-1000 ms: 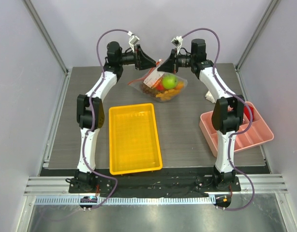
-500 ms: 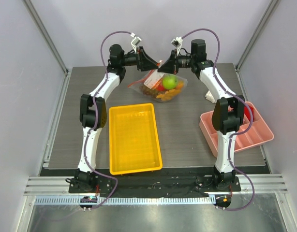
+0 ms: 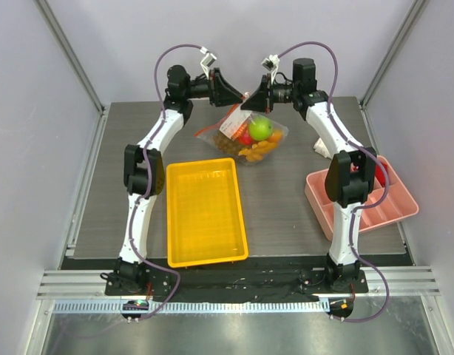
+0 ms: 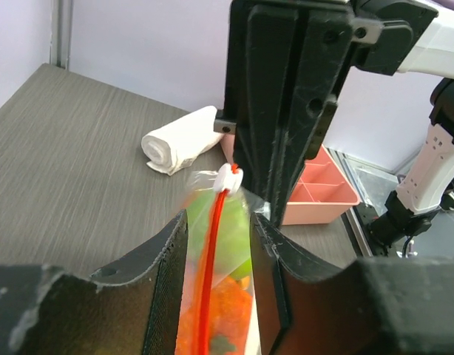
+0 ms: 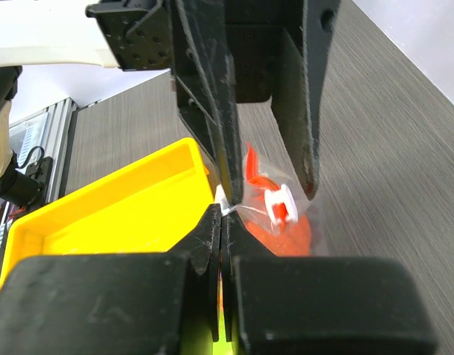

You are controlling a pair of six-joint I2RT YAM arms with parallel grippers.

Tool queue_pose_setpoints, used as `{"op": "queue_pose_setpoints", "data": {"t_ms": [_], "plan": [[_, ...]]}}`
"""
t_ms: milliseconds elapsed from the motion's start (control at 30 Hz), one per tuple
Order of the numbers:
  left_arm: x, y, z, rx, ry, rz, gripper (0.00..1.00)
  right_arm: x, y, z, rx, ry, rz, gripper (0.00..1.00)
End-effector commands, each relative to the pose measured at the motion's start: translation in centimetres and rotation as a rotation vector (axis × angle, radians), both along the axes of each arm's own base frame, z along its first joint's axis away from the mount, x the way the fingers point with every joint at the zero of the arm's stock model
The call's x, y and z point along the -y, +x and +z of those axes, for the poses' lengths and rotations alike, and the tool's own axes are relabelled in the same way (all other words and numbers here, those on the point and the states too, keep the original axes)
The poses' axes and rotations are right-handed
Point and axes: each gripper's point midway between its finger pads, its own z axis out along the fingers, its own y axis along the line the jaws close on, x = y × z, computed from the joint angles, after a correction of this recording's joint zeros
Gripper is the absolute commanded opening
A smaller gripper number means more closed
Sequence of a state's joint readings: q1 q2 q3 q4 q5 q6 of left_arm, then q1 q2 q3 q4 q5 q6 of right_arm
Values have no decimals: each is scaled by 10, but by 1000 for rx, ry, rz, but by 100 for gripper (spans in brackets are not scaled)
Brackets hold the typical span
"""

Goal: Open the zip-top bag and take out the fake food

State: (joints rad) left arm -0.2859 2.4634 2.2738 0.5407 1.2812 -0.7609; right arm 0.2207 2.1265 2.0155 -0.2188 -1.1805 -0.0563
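Observation:
The zip-top bag (image 3: 249, 139) hangs at the back of the table, holding fake food: a green apple (image 3: 260, 129), orange pieces (image 3: 258, 150) and a tan cluster (image 3: 226, 140). My right gripper (image 3: 249, 102) is shut on a top corner of the bag; in the right wrist view (image 5: 221, 216) the clear plastic is pinched between its pads. My left gripper (image 3: 234, 97) is open and straddles the bag's mouth; in the left wrist view (image 4: 218, 222) the orange-red zip strip (image 4: 210, 259) runs between its fingers, apart from both. The white slider (image 4: 228, 177) sits at the strip's far end.
A yellow tray (image 3: 206, 212) lies in front of the bag. A pink divided tray (image 3: 362, 200) sits at the right edge. A white roll of cloth (image 4: 179, 146) lies on the table beyond the bag, behind the right arm.
My left gripper has barely moved at the bag's mouth, and straddles the zip strip. The bag has shifted slightly. My right gripper keeps its hold.

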Motion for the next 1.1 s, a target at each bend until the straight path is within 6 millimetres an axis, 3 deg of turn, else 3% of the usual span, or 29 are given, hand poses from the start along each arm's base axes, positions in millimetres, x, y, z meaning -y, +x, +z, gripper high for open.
{"op": "queue_pose_setpoints", "data": {"t_ms": [0, 133, 167, 333, 367, 400, 533, 667, 700, 800, 900, 1067], "plan": [[2, -4, -1, -13, 4, -35, 40, -2, -26, 63, 168, 40, 45, 2], [7, -7, -6, -37, 10, -63, 37, -2, -23, 56, 161, 31, 36, 1], [7, -7, -7, -47, 10, -64, 28, -2, -23, 54, 155, 28, 34, 1], [12, -18, -10, -42, -7, -117, 24, -1, -19, 41, 142, 13, 27, 1], [12, -22, -8, -76, -9, -130, 19, -1, -18, 39, 139, 9, 18, 1], [11, -23, -7, -66, -18, -133, 0, -1, -16, 38, 136, 5, 10, 1], [-4, -16, 7, -55, -55, -82, 0, 6, -12, 29, 128, -47, -57, 1], [-24, -6, 34, -71, -87, 75, 0, 18, -4, 12, 68, -107, -174, 2], [-26, -1, 31, -14, -66, 114, 0, 23, 1, 3, 41, -130, -226, 19], [-30, 4, 31, 27, 11, 247, 0, 38, 16, -6, -42, -160, -381, 51], [-30, -1, 32, 27, 23, 275, 0, 43, 17, -20, -113, -171, -441, 65], [-37, -6, 38, 47, 38, 387, 0, 39, 13, -11, -132, -111, -468, 77]]}}
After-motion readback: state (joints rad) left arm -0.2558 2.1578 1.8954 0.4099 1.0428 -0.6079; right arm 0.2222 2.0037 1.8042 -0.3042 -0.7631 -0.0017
